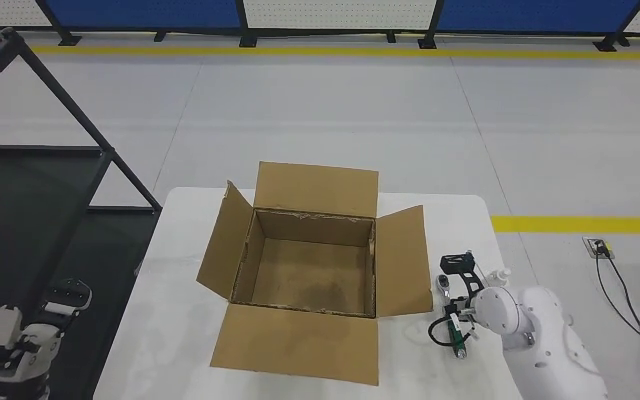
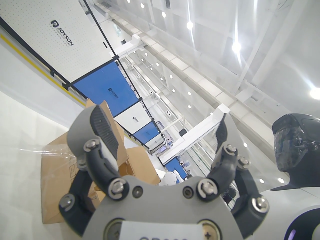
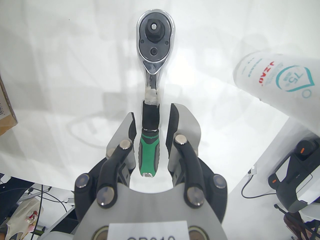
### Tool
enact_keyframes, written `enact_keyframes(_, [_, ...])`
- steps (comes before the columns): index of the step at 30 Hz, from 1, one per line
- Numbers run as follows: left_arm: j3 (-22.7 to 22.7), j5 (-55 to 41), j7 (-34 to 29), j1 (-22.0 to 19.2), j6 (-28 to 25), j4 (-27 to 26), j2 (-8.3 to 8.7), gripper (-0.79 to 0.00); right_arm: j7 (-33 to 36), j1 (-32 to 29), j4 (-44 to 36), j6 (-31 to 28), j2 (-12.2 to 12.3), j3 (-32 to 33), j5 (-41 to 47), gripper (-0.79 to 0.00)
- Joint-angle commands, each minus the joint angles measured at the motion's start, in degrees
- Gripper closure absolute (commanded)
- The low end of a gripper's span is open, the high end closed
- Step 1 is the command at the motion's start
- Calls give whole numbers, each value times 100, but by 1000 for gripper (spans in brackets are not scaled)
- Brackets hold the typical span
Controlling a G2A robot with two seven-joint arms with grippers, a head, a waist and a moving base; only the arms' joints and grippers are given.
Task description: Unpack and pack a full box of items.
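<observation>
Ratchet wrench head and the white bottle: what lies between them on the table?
Nothing lies there. In the right wrist view, a bare stretch of white table separates the head of the ratchet wrench from the white bottle.

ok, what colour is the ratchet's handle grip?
The ratchet handle is green with dark grey inlays; right wrist view shows it best.

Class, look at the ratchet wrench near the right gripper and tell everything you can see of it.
The ratchet wrench has a shiny chrome teardrop head with a black square drive facing the camera. Below it come a narrow metal neck with a pale wrap, a black collar and a green-and-grey grip. It seems to lie flat on the white table, its handle between the spread fingers of the right gripper, which look not closed on it.
</observation>
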Motion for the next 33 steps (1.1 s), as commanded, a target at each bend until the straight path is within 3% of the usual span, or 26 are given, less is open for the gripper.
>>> enact_keyframes(1, [-4, 7, 10, 1, 4, 2, -1, -785, 6, 45, 71, -8, -2, -24, 9, -320])
enact_keyframes(13, [-14, 13, 9, -4, -5, 6, -4, -785, -25, 310, 591, -52, -30, -238, 125, -271])
enact_keyframes(18, [-17, 10, 2, -12, 3, 6, -4, -785, -62, 376, 754, -78, -29, -255, 168, -160])
enact_keyframes(19, [-18, 9, 2, -13, 5, 5, -4, -785, -66, 386, 774, -88, -27, -250, 184, -52])
enact_keyframes(20, [-16, 0, -2, -15, 4, 1, -5, -785, -76, 390, 785, -91, -26, -245, 198, 0])
enact_keyframes(22, [-19, -6, -8, -15, 5, 2, -5, -785, -113, 377, 755, -70, -20, -224, 208, 0])
enact_keyframes(27, [-30, -26, -5, -10, -5, -7, -7, -785, -150, 202, 235, 52, 25, -39, 150, 0])
enact_keyframes(33, [-35, -59, -31, 5, -16, -4, -9, -785, -17, -196, -1108, 281, 110, 347, -94, 0])
